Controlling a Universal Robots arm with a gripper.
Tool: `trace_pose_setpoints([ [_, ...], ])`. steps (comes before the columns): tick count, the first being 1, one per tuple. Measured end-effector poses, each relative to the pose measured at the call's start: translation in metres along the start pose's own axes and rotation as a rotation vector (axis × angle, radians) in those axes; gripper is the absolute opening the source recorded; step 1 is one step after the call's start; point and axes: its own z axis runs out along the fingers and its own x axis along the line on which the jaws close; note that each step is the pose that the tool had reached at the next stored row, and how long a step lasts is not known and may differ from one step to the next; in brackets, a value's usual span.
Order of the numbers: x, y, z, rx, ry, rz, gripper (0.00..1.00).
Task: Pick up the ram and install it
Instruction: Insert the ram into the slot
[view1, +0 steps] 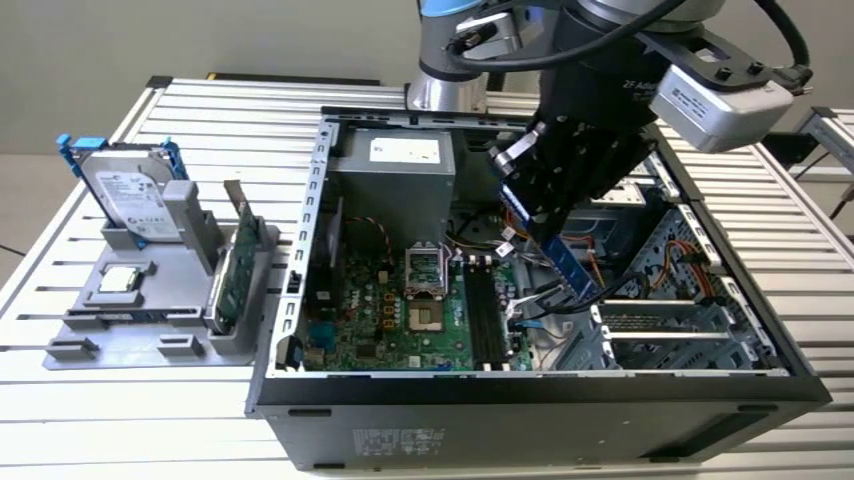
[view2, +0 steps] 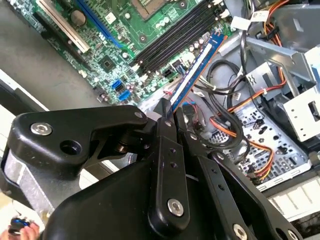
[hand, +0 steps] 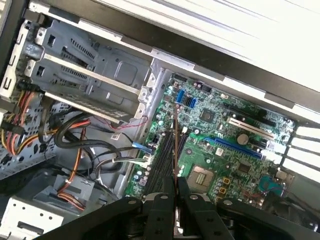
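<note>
Ram held in the gripper (view1: 541, 228) over the open computer case (view1: 534, 385).
We saw the jaws closed near the middle of the ram (view1: 571, 270), which slanted down into the case. In the second wrist view one end of it hung just beside the black memory slots (view2: 170, 37) on the motherboard (view2: 100, 50), near loose cables (view2: 225, 125); we could not tell whether it touched. The hard drive (view1: 134, 195) stood outside in a grey holder (view1: 120, 320).
</note>
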Motion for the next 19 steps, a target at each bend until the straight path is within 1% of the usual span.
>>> trace_pose_setpoints([
  [19, 0.0006, 0.0002, 0.0005, 0.001, -0.0036, 0.22, 0.0],
])
